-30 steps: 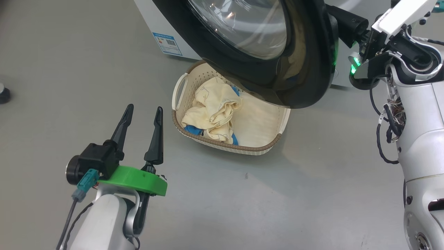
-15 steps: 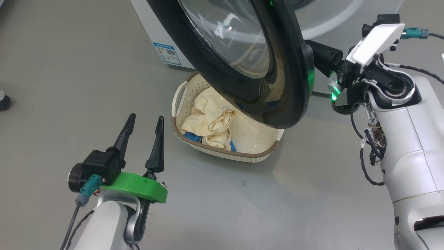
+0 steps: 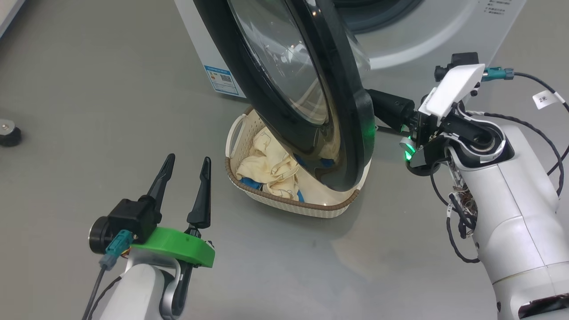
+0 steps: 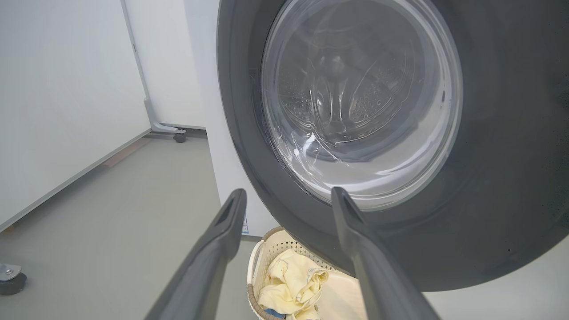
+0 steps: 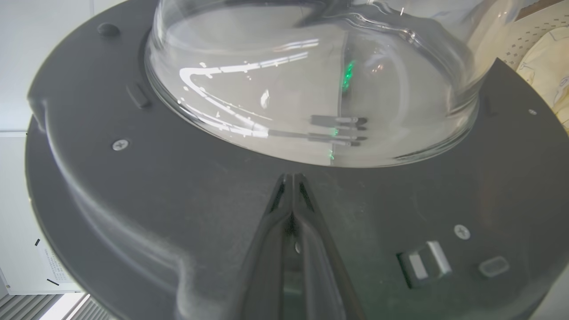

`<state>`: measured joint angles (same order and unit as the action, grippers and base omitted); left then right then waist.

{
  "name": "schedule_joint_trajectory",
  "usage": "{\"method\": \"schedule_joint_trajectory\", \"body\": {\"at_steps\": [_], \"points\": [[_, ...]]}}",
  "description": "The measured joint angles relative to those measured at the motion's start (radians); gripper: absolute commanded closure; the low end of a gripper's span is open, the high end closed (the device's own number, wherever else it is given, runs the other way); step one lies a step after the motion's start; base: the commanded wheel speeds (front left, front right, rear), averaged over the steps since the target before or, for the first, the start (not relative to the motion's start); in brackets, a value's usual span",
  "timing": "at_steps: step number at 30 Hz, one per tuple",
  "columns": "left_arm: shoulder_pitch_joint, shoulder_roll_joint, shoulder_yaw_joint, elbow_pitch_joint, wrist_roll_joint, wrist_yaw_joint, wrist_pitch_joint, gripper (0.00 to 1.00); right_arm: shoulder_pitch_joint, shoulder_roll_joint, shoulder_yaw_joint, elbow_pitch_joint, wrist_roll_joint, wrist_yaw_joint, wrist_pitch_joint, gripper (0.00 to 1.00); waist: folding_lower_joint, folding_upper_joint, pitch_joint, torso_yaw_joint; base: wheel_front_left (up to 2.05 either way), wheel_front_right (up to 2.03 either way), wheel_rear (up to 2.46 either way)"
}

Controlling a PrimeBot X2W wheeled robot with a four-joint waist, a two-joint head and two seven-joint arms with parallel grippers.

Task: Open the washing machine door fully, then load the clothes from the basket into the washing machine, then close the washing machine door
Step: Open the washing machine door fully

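The washing machine door point(image 3: 355, 115) hangs part open, edge-on over the basket point(image 3: 284, 202), with its glass bowl point(image 5: 311, 80) bulging on the inner side. My right gripper point(image 5: 291, 175) is shut with nothing in it, its tips against the door's dark inner face point(image 5: 155, 200) just below the bowl. Cream-yellow clothes point(image 3: 271, 164) with blue trim lie in the basket on the floor before the white washing machine point(image 3: 426, 40). My left gripper point(image 3: 188, 158) stands open and empty to the left of the basket, facing the door's outer side point(image 4: 489, 200).
A blue label point(image 3: 221, 81) sits on the machine's lower left corner. A black castor foot point(image 3: 9, 133) stands on the grey floor at far left. White wall panels on a wheeled stand point(image 4: 178, 135) are behind. The door latch point(image 5: 424, 264) shows near my right fingers.
The door has swung further open, turning more edge-on, with my shut right gripper following behind it. The head camera has shifted. My left gripper has stayed open in about the same place.
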<state>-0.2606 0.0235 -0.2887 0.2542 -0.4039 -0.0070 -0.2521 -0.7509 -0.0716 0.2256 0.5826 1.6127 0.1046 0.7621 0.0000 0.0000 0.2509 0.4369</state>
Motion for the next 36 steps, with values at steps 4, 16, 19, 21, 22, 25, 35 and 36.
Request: {"method": "schedule_joint_trajectory", "body": {"at_steps": [4,16,19,21,22,25,35,36], "points": [[0.009,0.0,-0.001,0.006,0.001,-0.005,0.0,0.0,0.026,-0.002,0.042,-0.011,0.054,0.0,0.0,1.0,0.0,0.0,-0.013,0.004,0.0,0.0,0.0],[0.02,0.001,-0.016,0.028,0.008,-0.021,0.0,0.0,0.098,0.0,0.18,-0.058,0.176,0.0,-0.035,1.0,0.0,0.0,-0.047,0.033,0.0,0.0,0.0],[0.023,0.001,-0.023,0.031,0.008,-0.022,0.0,0.0,0.111,0.0,0.208,-0.065,0.195,0.004,-0.056,1.0,0.0,0.0,-0.056,0.043,0.0,0.0,0.0],[0.029,0.001,-0.03,0.033,0.008,-0.024,0.0,0.0,0.12,0.0,0.229,-0.072,0.211,0.007,-0.069,1.0,0.0,0.0,-0.061,0.051,0.0,0.0,0.0],[0.032,0.001,-0.033,0.034,0.008,-0.025,0.0,0.0,0.126,0.0,0.238,-0.075,0.212,0.007,-0.075,1.0,0.0,0.0,-0.063,0.056,0.0,0.0,0.0],[0.037,0.002,-0.036,0.037,0.008,-0.025,0.0,0.0,0.131,0.0,0.265,-0.08,0.23,0.007,-0.094,1.0,0.0,0.0,-0.07,0.071,0.0,0.0,0.0],[0.055,0.002,-0.005,0.03,0.01,-0.017,0.0,0.0,0.145,0.0,0.364,-0.114,0.291,0.007,-0.153,1.0,0.0,0.0,-0.082,0.118,0.0,0.0,0.0],[0.055,0.002,-0.005,0.03,0.01,-0.017,0.0,0.0,0.145,0.0,0.364,-0.114,0.291,0.007,-0.153,1.0,0.0,0.0,-0.082,0.118,0.0,0.0,0.0]]}}
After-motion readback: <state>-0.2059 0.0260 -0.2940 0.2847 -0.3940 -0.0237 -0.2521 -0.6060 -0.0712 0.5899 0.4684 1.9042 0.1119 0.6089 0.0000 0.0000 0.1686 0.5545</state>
